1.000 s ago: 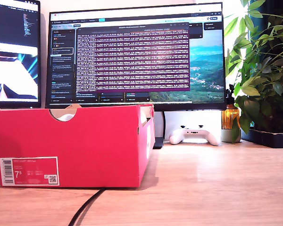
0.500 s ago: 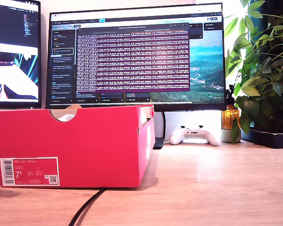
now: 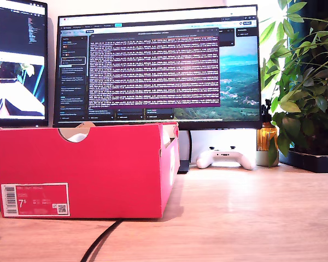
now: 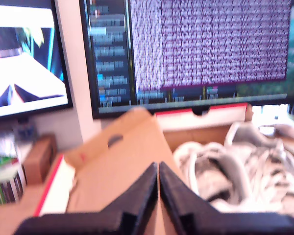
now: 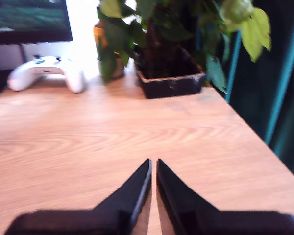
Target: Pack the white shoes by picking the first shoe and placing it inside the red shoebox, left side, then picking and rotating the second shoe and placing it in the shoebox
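The red shoebox point(image 3: 85, 169) stands open on the wooden desk at the exterior view's left, label and half-round notch facing the camera. In the first wrist view the white shoes point(image 4: 235, 166) lie blurred inside the box, whose red rim point(image 4: 220, 107) shows behind them. My first gripper point(image 4: 158, 164) is shut and empty, above the box's brown inner flap point(image 4: 117, 161). My second gripper point(image 5: 153, 160) is shut and empty over the bare desk. Neither gripper shows in the exterior view.
Two monitors point(image 3: 158, 65) stand behind the box. A white game controller point(image 3: 225, 157) lies under the large one, also seen as controller point(image 5: 46, 71). A potted plant point(image 3: 306, 93) fills the exterior view's right, with an amber bottle point(image 3: 267, 139) beside it. A black cable point(image 3: 101, 240) runs forward from the box.
The whole exterior picture has shifted a few pixels down, and the image on the small monitor has changed. The box, controller and plant have not moved on the desk.
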Available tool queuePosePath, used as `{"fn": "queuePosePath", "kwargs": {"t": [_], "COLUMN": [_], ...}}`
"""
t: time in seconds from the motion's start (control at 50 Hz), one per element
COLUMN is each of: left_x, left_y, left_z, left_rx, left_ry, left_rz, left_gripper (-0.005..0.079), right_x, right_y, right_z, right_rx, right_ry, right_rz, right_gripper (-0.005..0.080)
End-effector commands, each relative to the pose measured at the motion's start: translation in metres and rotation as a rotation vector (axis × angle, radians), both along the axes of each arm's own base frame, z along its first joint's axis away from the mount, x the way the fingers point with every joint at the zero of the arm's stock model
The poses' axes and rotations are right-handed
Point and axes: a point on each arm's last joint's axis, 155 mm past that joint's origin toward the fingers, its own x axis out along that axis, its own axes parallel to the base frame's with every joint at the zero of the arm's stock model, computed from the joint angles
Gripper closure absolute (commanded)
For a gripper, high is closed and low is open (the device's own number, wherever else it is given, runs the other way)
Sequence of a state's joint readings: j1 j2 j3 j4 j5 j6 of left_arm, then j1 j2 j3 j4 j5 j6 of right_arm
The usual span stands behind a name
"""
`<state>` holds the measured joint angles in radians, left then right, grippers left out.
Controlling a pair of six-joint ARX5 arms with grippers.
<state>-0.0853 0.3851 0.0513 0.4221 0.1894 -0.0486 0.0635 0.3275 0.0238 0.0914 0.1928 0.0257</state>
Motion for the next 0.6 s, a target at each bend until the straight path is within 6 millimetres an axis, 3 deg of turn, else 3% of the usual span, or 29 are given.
{"fn": "queuePosePath", "kwargs": {"t": [0.0, 0.38, 0.58], "left_x": [-0.003, -0.012, -0.019], "left_y": [-0.001, 0.005, 0.005], "left_z": [-0.013, -0.031, -0.049], "left_rx": [0.005, -0.003, -0.032], "left_ry": [0.009, 0.050, 0.124], "left_rz": [-0.003, 0.022, 0.020], "left_gripper": [0.0761, 0.0761, 0.0761], "right_x": [-0.001, -0.006, -0.015], "right_y": [0.003, 0.001, -0.001], "right_z": [-0.008, -0.008, -0.037], "right_rx": [-0.012, -0.028, -0.017], "right_ry": [0.015, 0.015, 0.136], "right_rz": [0.015, 0.000, -0.008], "right_gripper": [0.0765, 0.0765, 0.0765]}}
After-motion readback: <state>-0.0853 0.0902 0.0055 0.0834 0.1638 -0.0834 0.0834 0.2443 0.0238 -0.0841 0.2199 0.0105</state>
